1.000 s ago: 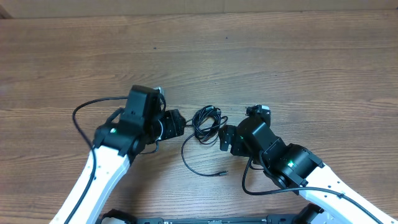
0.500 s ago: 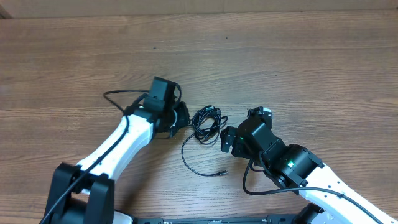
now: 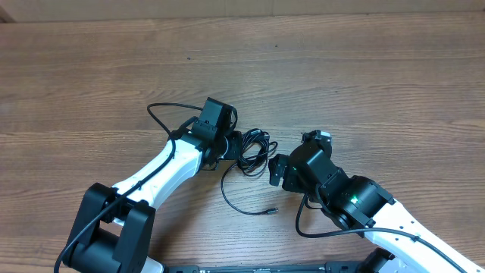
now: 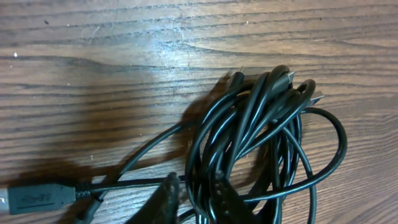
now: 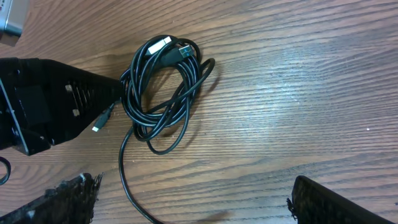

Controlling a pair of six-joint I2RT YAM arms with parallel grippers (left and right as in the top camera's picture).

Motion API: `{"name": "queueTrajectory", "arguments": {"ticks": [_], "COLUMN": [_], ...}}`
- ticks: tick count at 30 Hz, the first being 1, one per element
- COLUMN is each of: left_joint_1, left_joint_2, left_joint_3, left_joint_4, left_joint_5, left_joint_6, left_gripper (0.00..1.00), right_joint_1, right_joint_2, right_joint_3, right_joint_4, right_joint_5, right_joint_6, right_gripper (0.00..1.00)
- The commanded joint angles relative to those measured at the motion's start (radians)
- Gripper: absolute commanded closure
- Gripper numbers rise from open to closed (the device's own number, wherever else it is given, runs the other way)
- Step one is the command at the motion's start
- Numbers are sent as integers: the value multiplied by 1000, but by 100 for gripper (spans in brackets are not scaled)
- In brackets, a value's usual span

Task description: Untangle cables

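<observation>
The cables (image 3: 251, 150) lie as one tight black coil in the middle of the table (image 3: 364, 68). Their plugs are bunched at its far side, and one loose tail (image 3: 224, 189) curls toward the near edge. The left gripper (image 4: 194, 202) sits at the coil's left rim, its fingers drawn close with a few strands between them, still closing on them. The right gripper (image 5: 193, 190) hovers just right of the coil, spread wide and empty. The step in hand looks like the first grab on the bundle. The next move probably calls for the right gripper to catch strands on the opposite side, so the arms can draw apart gently and loosen the loops without tightening a knot.
</observation>
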Motion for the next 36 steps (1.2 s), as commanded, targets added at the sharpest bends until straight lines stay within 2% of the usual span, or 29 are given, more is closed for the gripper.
{"name": "queueTrajectory", "arguments": {"ticks": [1,3,7,11,14,18,21,23,25,26,32,36], "left_joint_1": [-2,-3,-9,-18,-20,-25,-27,-27,-25,-24,-12,35], "left_joint_2": [17,29,58,90,121,169,201,209,209,209,201,111], "left_joint_3": [2,2,2,2,2,2,2,2,2,2,12,39], "left_joint_4": [2,2,1,-2,-4,-8,-7,-11,-10,-10,-12,-69], "left_joint_5": [-21,-17,24,44,44,77,119,127,150,158,150,147], "left_joint_6": [19,11,-23,-42,-77,-125,-133,-157,-169,-172,-159,-155], "left_gripper": [67,65,81,84,82,70,69,73,92,95,96,96], "right_joint_1": [-2,-2,-2,-2,-2,-2,-2,-2,-2,-2,-2,-2], "right_joint_2": [-3,-2,-2,-2,-3,-2,-2,-2,-2,-2,-2,-2], "right_joint_3": [18,18,18,18,18,18,18,18,18,18,18,18], "right_joint_4": [2,2,2,2,2,2,2,2,2,2,2,1], "right_joint_5": [3,3,3,3,3,3,3,3,3,3,2,2], "right_joint_6": [4,4,4,4,4,4,4,4,4,4,4,4], "right_gripper": [2,2,2,2,2,2,2,2,2,2,1,1]}}
